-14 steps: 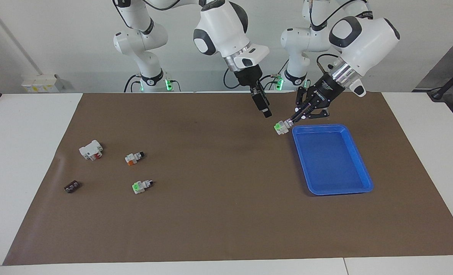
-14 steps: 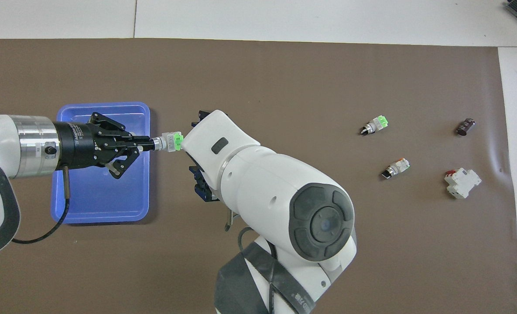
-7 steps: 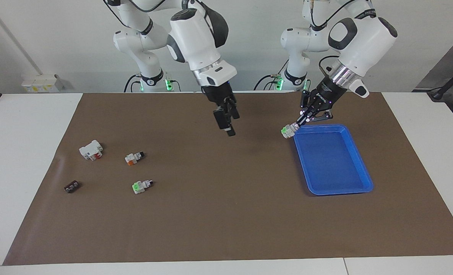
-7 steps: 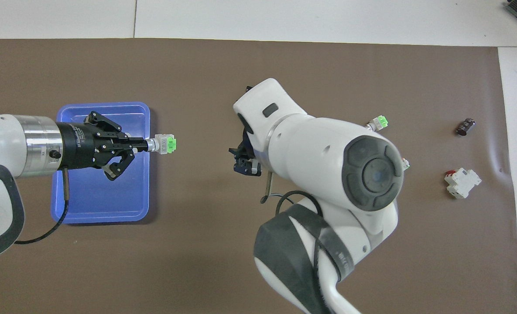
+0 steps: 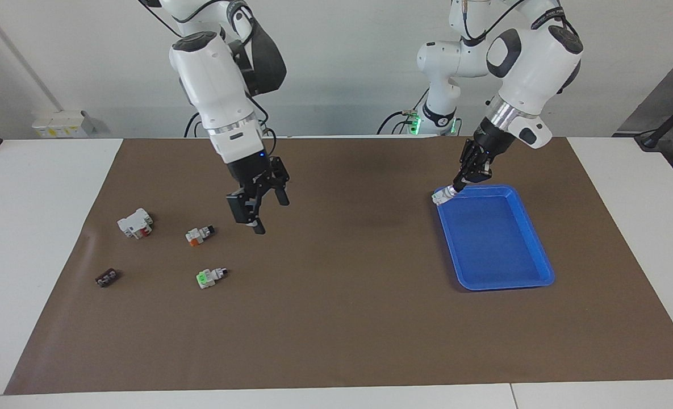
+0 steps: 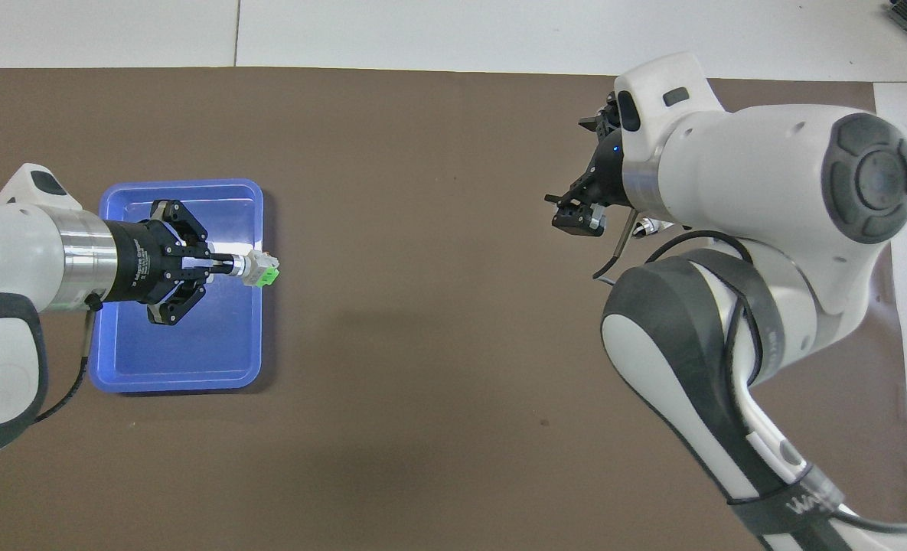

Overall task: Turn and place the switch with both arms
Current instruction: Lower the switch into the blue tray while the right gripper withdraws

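You've got a white wall, white table, and a brown mat (image 5: pixel 336 318) covering most of it. The left gripper (image 5: pixel 455 188) has its fingers closed on the switch (image 5: pixel 440 197), pinching its knob end; the switch sticks out past the fingertips, green face pointing away from the claw in the overhead view (image 6: pixel 261 268). It hangs right over the rim of the blue tray (image 5: pixel 532 282), near the middle of the side toward the right arm's end; you can't tell whether it touches the rim. The right gripper (image 5: pixel 263 215) hovers over bare mat with its fingers spread apart, holding nothing, near the loose parts at the right arm's end of the table. There you see an orange-faced switch (image 5: pixel 199 233), a green-faced switch (image 5: pixel 210 276) farther from the robots, a bigger white block with a red patch (image 5: pixel 135 222), and a small dark piece (image 5: pixel 106 278) nearest the mat's edge. For writing: there's white lettering on the left gripper's black body (image 6: pixel 141 262) and on the right arm's dark sleeve (image 6: pixel 794 501), both too small for you to read.
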Robot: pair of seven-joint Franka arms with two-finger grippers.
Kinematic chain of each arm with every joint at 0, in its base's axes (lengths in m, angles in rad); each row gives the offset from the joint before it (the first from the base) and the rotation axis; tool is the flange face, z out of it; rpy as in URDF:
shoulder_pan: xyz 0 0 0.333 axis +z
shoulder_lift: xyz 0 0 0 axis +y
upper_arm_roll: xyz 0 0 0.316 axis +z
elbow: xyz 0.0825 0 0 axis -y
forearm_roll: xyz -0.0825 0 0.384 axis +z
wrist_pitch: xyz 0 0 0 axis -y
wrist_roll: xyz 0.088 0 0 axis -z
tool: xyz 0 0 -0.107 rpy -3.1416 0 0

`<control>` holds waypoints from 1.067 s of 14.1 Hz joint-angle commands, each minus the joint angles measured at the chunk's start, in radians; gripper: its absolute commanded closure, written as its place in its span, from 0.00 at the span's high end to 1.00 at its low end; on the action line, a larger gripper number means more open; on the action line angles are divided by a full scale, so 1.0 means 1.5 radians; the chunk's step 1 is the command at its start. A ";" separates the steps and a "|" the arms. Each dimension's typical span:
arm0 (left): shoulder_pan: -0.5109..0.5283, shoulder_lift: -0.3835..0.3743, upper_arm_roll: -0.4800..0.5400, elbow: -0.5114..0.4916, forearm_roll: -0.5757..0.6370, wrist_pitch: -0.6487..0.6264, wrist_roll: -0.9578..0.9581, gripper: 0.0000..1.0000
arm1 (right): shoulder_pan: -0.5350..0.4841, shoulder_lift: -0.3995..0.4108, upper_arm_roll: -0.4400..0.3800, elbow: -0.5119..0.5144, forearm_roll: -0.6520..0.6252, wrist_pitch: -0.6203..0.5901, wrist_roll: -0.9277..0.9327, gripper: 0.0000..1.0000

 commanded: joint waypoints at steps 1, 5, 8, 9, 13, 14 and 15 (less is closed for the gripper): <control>-0.006 -0.007 0.003 -0.003 0.050 -0.036 0.151 0.00 | -0.046 -0.016 0.007 -0.012 -0.044 -0.030 0.107 1.00; 0.001 -0.012 0.003 -0.007 0.092 -0.068 0.369 0.00 | -0.056 -0.054 -0.012 -0.003 -0.106 -0.156 0.379 1.00; 0.011 -0.013 0.003 -0.016 0.123 -0.067 0.507 0.00 | -0.012 -0.108 -0.100 -0.003 -0.107 -0.257 0.451 1.00; 0.018 -0.012 0.003 -0.019 0.128 -0.066 0.552 0.00 | 0.026 -0.124 -0.155 -0.002 -0.104 -0.279 0.451 1.00; 0.055 -0.010 0.003 -0.047 0.128 -0.045 0.737 0.00 | 0.063 -0.178 -0.296 0.030 -0.061 -0.417 0.450 1.00; 0.065 -0.007 0.003 -0.051 0.128 -0.039 0.760 0.00 | 0.054 -0.175 -0.306 0.065 -0.035 -0.474 0.455 1.00; 0.069 -0.006 0.003 -0.057 0.128 -0.029 0.780 0.00 | 0.054 -0.173 -0.307 0.067 -0.037 -0.490 0.473 1.00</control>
